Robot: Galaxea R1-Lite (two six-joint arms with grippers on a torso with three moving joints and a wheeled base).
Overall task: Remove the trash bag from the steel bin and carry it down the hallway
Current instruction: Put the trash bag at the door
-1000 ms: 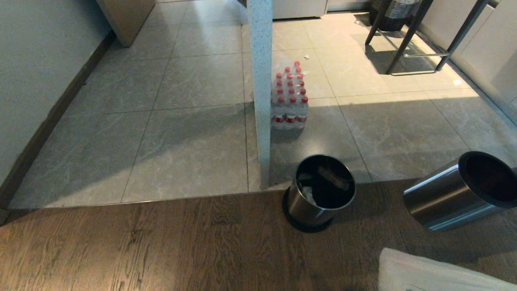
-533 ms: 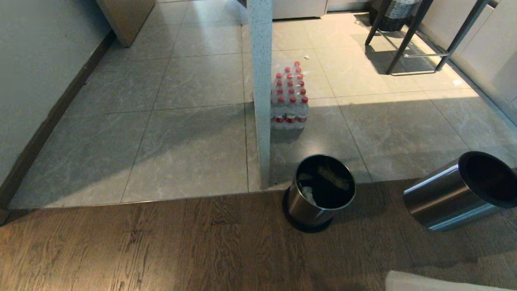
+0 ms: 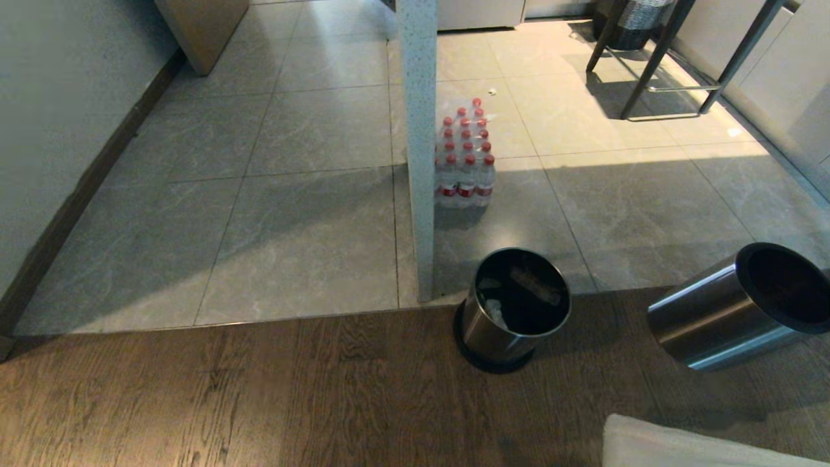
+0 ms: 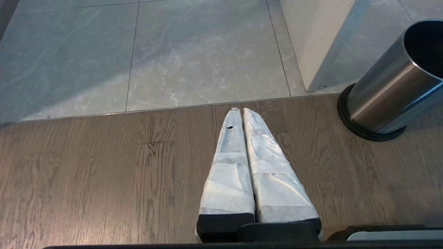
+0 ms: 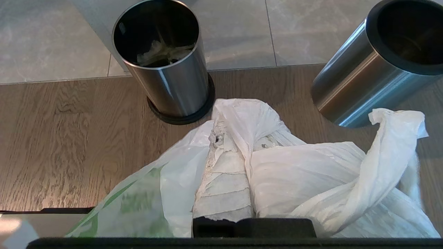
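Wood-plank flooring [image 3: 259,395] meets grey tile flooring [image 3: 311,246] ahead, and a white post [image 3: 418,149] stands at the seam. The trash bag [image 5: 311,180], white film with a green print, is seen out of the steel bin [image 5: 166,72] and draped over the right gripper [image 5: 230,138], whose jaws are pinched tight on its gathered plastic. The bag is judged light, limp and slippery, prone to tearing; the bunched neck or handle loops are judged the best hold. Some crumpled litter is left inside the bin. A larger steel cylinder [image 5: 373,65] stands just beside the bag. The left gripper [image 4: 242,110] is held over the wood, jaws pressed together and empty. A pack of water bottles [image 3: 463,162] sits behind the post.
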